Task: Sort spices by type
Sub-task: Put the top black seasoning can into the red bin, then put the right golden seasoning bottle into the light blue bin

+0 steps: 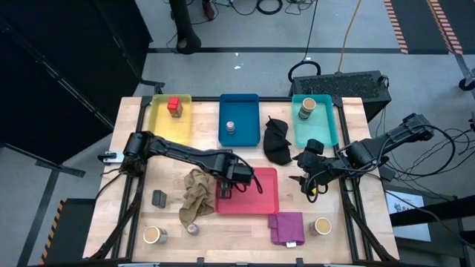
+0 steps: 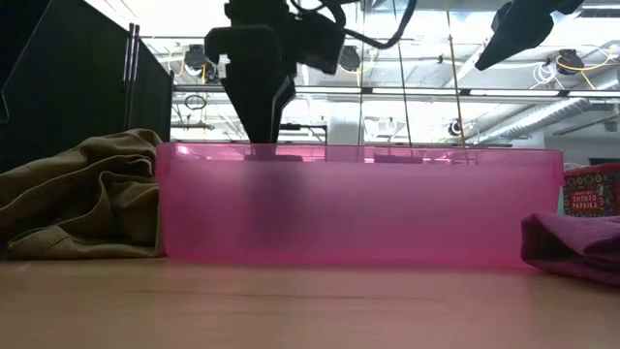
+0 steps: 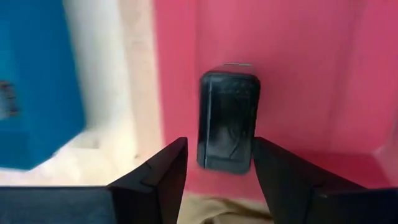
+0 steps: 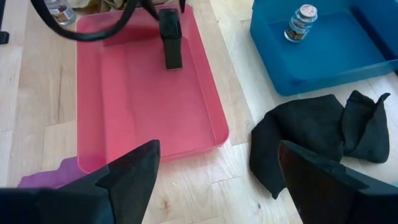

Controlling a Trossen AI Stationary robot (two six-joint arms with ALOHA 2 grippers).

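Note:
A dark grey rectangular tin (image 3: pixel 228 121) stands upright on the floor of the pink tray (image 1: pixel 260 194), near its left wall. My left gripper (image 3: pixel 217 165) is open, pointing down, and its fingers stand on either side of the tin's near end. My right gripper (image 1: pixel 312 182) hovers open over the table, right of the pink tray. A red cube (image 1: pixel 174 106) sits in the yellow tray, a small silver tin (image 1: pixel 230 128) in the blue tray, and a tan jar (image 1: pixel 306 109) in the teal tray. On the table rest another grey tin (image 1: pixel 159 198), a silver tin (image 1: pixel 193 229) and two tan jars (image 1: pixel 154 235) (image 1: pixel 323 225).
A beige cloth (image 1: pixel 197 191) is bunched against the pink tray's left side. A black cloth (image 1: pixel 277 141) lies between the blue and teal trays, and a purple cloth (image 1: pixel 287 228) at the near edge. A red paprika box (image 2: pixel 591 189) shows behind the purple cloth in the low view.

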